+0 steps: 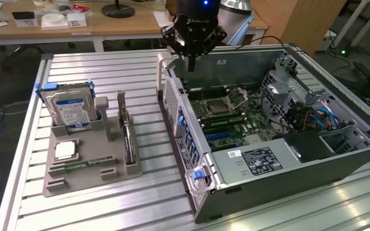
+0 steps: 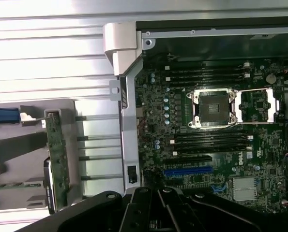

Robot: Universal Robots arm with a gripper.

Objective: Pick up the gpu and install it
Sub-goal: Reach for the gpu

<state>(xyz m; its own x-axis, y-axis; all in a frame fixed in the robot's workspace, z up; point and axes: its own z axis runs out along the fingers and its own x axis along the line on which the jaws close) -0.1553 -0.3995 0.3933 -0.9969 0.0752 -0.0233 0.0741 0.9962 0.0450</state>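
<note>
The gpu [image 1: 127,139] is a thin dark card standing on edge in the grey holder [image 1: 88,179] on the exterior view's left, with its silver bracket [image 1: 121,102] pointing up. It appears again in the wrist view as a green-edged card [image 2: 57,159]. My gripper [image 1: 190,65] hangs shut and holds nothing, above the back corner of the open computer case [image 1: 201,159] and well apart from the gpu. Its dark fingers [image 2: 158,203] show in the wrist view over the motherboard's edge.
The holder also carries a blue-labelled hard drive [image 1: 73,109], a square silver chip [image 1: 65,150] and a green memory stick [image 1: 82,163]. Inside the case lie the motherboard with its processor socket [image 2: 214,108] and a blue slot [image 2: 187,171]. The slatted metal table [image 1: 101,211] ends near the holder.
</note>
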